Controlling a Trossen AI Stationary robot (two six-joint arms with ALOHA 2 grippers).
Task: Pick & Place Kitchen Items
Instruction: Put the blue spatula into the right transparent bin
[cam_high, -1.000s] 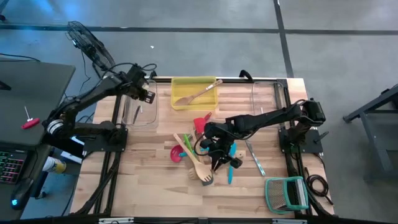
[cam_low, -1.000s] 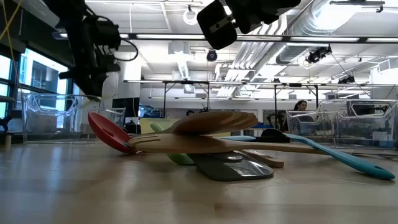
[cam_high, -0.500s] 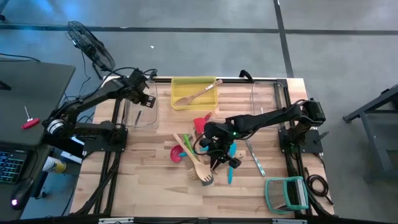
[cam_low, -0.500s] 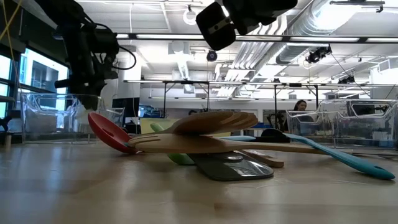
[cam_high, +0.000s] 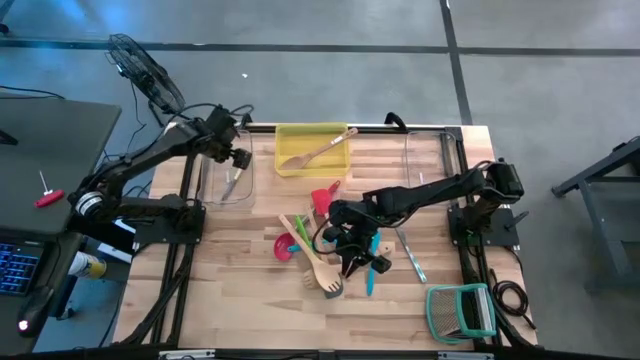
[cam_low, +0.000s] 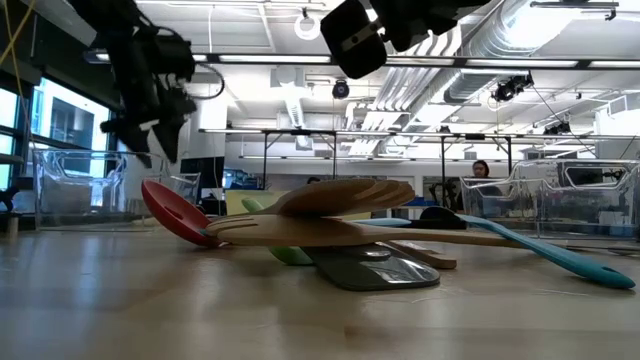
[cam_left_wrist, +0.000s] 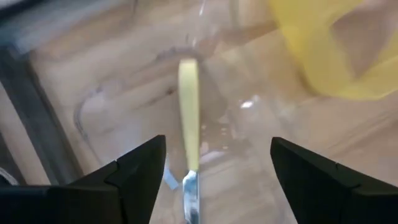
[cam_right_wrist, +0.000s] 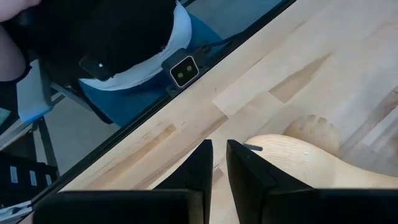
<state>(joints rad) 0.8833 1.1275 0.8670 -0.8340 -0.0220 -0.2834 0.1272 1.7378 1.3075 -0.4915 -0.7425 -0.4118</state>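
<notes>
**Left claw wide over the clear bin, right claw closed above the utensil pile**

High view shows the left claw (cam_high: 232, 158) at the back left of the bench (cam_high: 250, 300), over the clear bin (cam_high: 245, 192). Its fingers (cam_left_wrist: 140, 177) stand wide apart in the left wrist view, and between them, lower down, lies the yellow-handled knife (cam_left_wrist: 188, 149) on the bin's floor, yellow handle away from the wrist and metal blade toward it. The knife touches neither finger. Just beside that bin stands the yellow tray (cam_high: 285, 133), with a wooden spoon (cam_high: 318, 147) lying slantwise in it, its handle reaching over the tray's far corner.

The right claw (cam_high: 352, 262) hangs over the heap of kitchen items near the middle of the bench. Its fingers (cam_right_wrist: 202, 165) are drawn almost together, with nothing between them; below them the right wrist view shows a pale wooden utensil (cam_right_wrist: 311, 165) and bare bench.

In the heap the low view shows a red ladle (cam_low: 175, 213), a slotted wooden spatula (cam_low: 345, 196) resting across the top, a grey spatula (cam_low: 375, 268) flat beneath it, and a blue spatula (cam_low: 560, 255) reaching off to one side. A metal knife (cam_high: 410, 255) lies just beside the heap, toward the right arm's base. The teal-framed rack (cam_high: 462, 310) sits at the bench's front right corner, well apart from the heap.
</notes>
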